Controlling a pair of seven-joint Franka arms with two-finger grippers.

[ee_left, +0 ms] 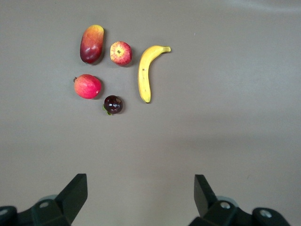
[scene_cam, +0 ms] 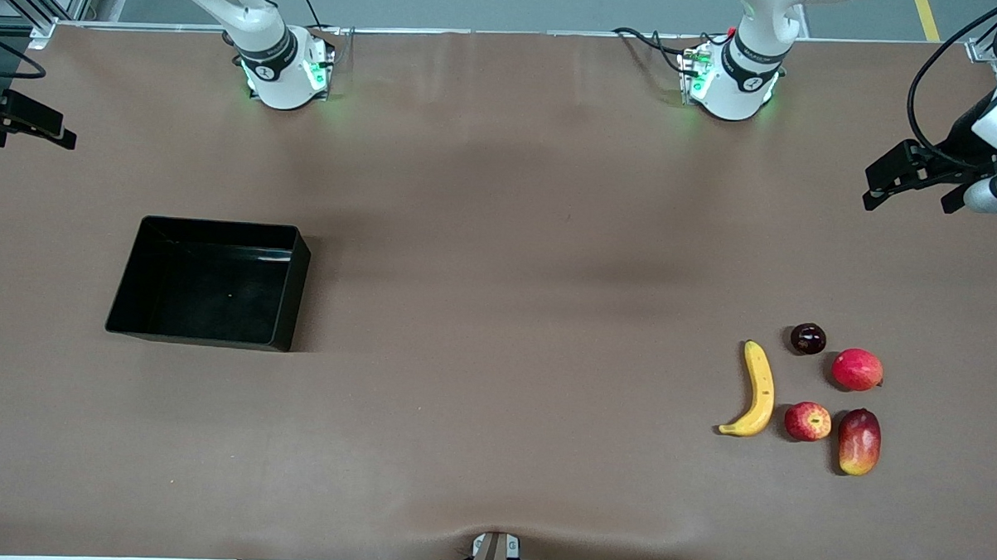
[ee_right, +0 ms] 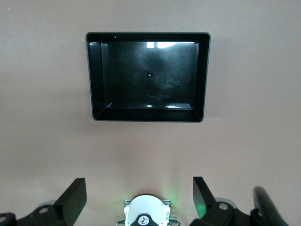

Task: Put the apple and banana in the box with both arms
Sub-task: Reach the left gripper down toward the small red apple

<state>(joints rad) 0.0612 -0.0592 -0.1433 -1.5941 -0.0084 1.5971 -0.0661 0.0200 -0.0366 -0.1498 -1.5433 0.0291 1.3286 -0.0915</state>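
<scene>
Box (scene_cam: 208, 283): empty, on the desk toward the right arm's end, well apart from the fruit.
Apple (scene_cam: 808, 421): on the desk beside the banana (scene_cam: 756, 391), at the left arm's end.
Left gripper (ee_left: 141, 197): high over bare desk near the fruit, jaws released, holding nothing.
Right gripper (ee_right: 139, 197): raised near its base, looking down on the box, jaws released, waiting.
Judgement: nothing started; fruit suits the left arm.

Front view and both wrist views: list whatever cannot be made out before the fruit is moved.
- Right claw: front view's edge cuts it off; only dark parts show.
- Left claw: in the front view its fingers merge into a dark shape; the left wrist view shows them spread.
- Box: glossy floor shows only reflections.
- Undersides of banana and apple: against the table.
- Dark fruit: too small to identify.
</scene>
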